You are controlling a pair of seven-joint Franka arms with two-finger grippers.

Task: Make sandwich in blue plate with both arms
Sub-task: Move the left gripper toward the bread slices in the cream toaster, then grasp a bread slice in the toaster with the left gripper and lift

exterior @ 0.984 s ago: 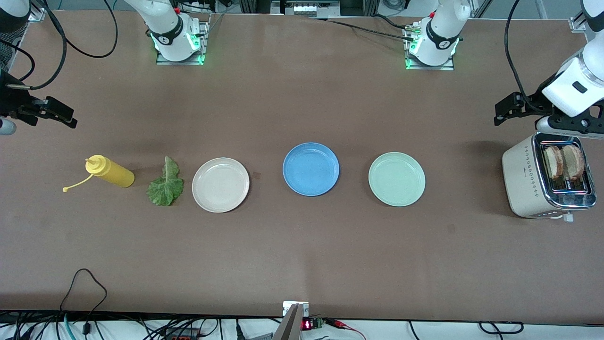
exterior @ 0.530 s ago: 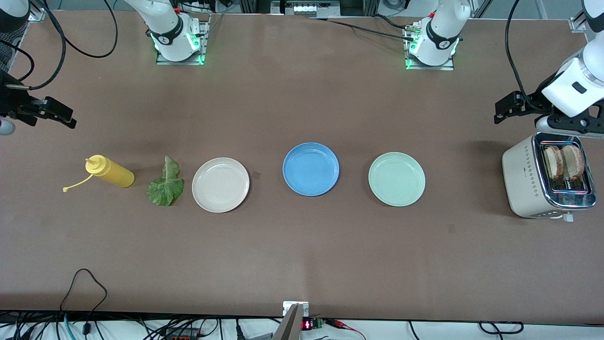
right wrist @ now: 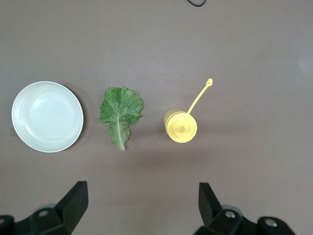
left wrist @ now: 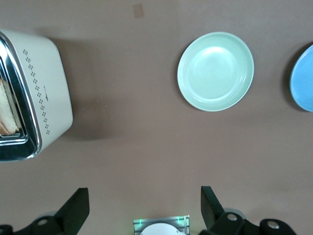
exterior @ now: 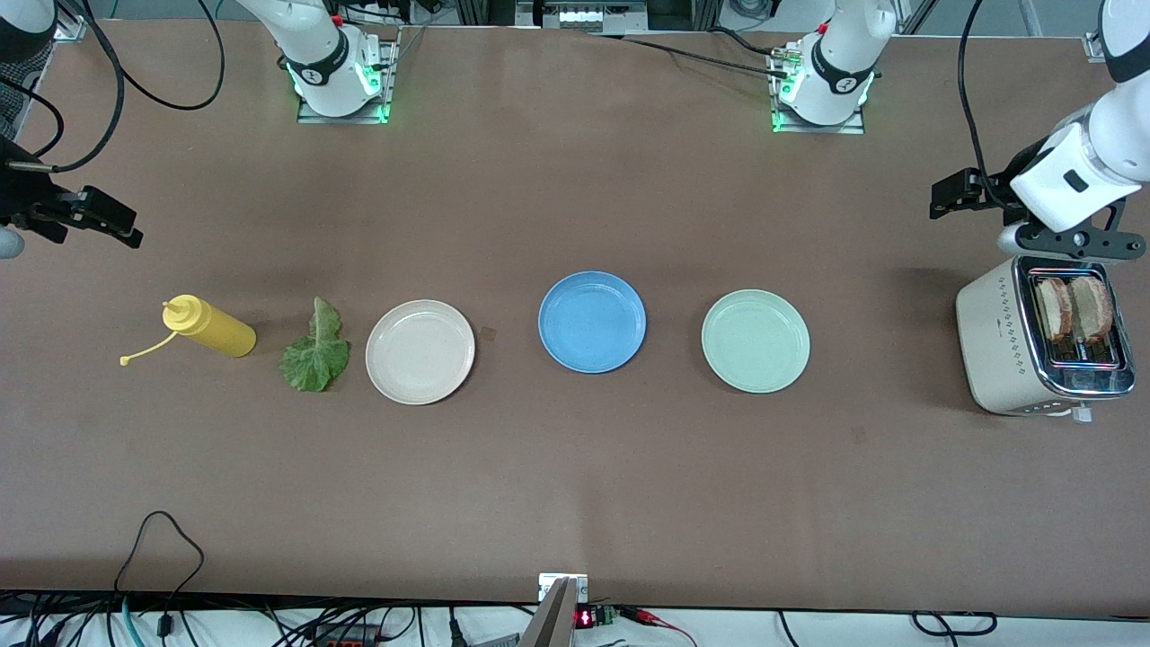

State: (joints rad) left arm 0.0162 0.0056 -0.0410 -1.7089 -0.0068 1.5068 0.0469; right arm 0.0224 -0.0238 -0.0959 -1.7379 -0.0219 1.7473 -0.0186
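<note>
- Nothing is on the blue plate (exterior: 592, 322) yet. It sits bare in the middle of the row, between the beige plate (exterior: 420, 351) and the green plate (exterior: 756, 341).
- The sandwich parts are well apart. The two toast slices (exterior: 1074, 308) stand upright in the toaster (exterior: 1033, 346) at my left arm's end of the table, and the lettuce leaf (exterior: 314, 352) lies flat between the beige plate and the yellow sauce bottle (exterior: 211, 327) at my right arm's end.
- My left gripper (left wrist: 142, 210) hangs with its fingers spread wide over bare table beside the toaster, holding nothing. I judge its step is the first toast.
- To do that well, I should line the fingers up across one slice's thin faces and come straight down into the slot. I should keep clear of the chrome rim and the neighbouring slice, then lift straight up before swinging to the blue plate.
- My right gripper (right wrist: 139, 208) is also spread and empty, up over the table near the sauce bottle and the leaf. It waits there, well placed to pinch the leaf by its stem once the bread is down.
</note>
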